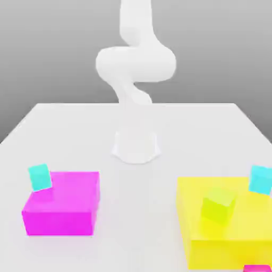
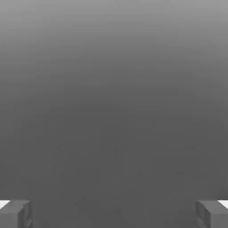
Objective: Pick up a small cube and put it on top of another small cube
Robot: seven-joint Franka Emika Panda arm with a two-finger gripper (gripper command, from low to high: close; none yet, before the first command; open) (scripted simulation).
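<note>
Two fingertips (image 2: pixel 16 213) sit at opposite edges of your hand view, spread wide apart with nothing between them, so your gripper (image 2: pixel 114 214) is holding nothing and faces plain grey. On the white counter (image 1: pixel 79 127), take the big yellow block (image 1: pixel 239 234) as your landmark. A lime-green cube (image 1: pixel 218 204) rests on its top face, tilted. A cyan cube (image 1: pixel 261 178) sits at its far corner toward the exterior view's right. The small pinkish-red cube (image 1: pixel 257 268) peeks out just at the yellow block's near edge, cut off by the frame. Well apart from the yellow block, toward the exterior view's left, lies a flat magenta block (image 1: pixel 66 210) with a second cyan cube (image 1: pixel 40 177) at its far corner. Your white arm (image 1: pixel 135 64) rises behind the yellow block, mid-counter.
</note>
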